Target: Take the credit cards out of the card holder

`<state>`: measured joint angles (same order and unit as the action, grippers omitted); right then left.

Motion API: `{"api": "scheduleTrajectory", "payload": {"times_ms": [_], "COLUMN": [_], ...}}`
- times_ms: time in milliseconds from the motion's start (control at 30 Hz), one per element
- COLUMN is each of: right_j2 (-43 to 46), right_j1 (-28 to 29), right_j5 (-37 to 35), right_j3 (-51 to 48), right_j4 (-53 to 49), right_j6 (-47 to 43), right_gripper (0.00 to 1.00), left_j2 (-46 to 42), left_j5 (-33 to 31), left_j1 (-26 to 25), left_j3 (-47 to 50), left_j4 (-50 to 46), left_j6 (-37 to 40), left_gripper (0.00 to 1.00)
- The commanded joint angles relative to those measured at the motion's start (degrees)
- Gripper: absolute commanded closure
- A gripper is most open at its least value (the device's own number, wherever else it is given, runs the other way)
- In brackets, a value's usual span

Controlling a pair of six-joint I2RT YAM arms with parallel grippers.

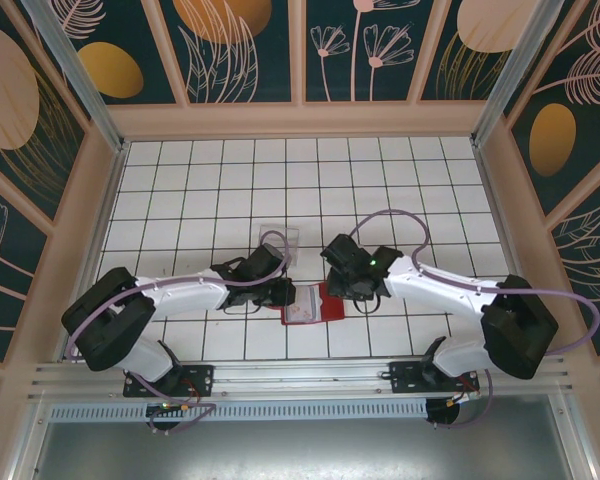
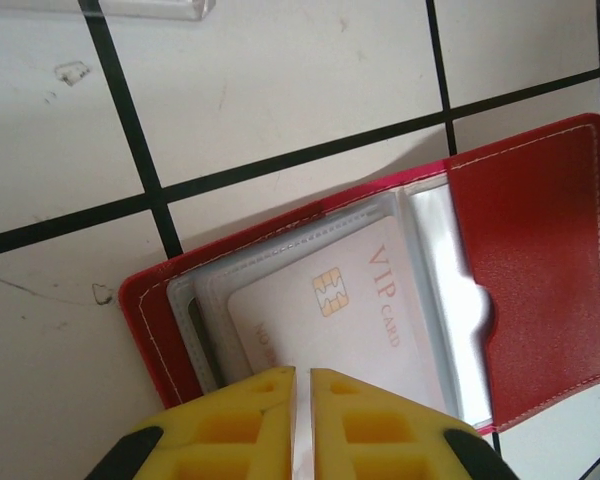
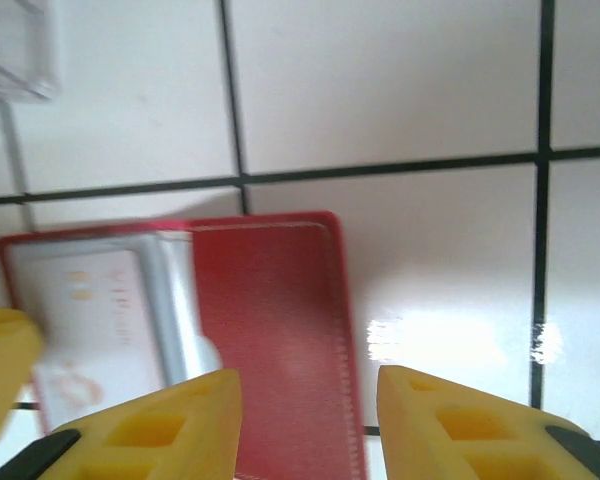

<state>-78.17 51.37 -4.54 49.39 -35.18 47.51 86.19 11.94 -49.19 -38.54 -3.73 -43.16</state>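
The red card holder (image 2: 540, 270) lies open and flat on the white tiled surface (image 1: 430, 180), near the middle of its near part, between the two tools. A whitish card (image 2: 350, 320) marked VIP sits in the clear sleeves. It lies clear of the red flap, and its near edge runs under the left tool (image 2: 302, 378). That tool's yellow fingers are closed together over that edge; whether they pinch the card I cannot tell. The right tool (image 3: 305, 385) hangs over the flap's right edge with its fingers spread apart, holding nothing. A clear box (image 1: 280, 240) stands just beyond the holder, apart from it. Bare tiles stretch far and to both sides.
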Motion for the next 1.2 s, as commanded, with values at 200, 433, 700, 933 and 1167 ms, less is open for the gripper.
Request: {"api": "scheduleTrajectory", "payload": {"times_ms": [200,433,700,933,1167], "right_j2": [0.48,0.82,-1.12,-3.26,-3.57], "right_j1": [-0.84,-4.76,-8.01,-7.48,-5.83], "right_j5": [9.41,23.27,30.18,29.43,29.76], "right_j3": [3.22,-8.45,-17.55,-21.49,-21.05], "right_j4": [4.79,22.79,32.25,34.74,36.30], "right_j6": [-1.12,-0.92,-3.85,-3.64,-1.60], "right_gripper": [0.64,0.74,0.77,0.79,0.80], "left_j2": [-2.64,-4.25,-6.33,-1.61,-5.36], "left_j5": [-0.87,0.46,-0.22,-1.83,-8.55], "left_j1": [-0.16,-0.20,-0.47,-2.42,-0.29], "left_j3": [1.64,1.47,-2.22,-6.61,-4.08], "left_j4": [-0.21,-0.36,-3.51,-5.86,-9.54], "left_j6": [-1.36,-3.20,-7.22,-10.48,-11.76], "left_gripper": [0.86,0.89,0.86,0.84,0.84]}}
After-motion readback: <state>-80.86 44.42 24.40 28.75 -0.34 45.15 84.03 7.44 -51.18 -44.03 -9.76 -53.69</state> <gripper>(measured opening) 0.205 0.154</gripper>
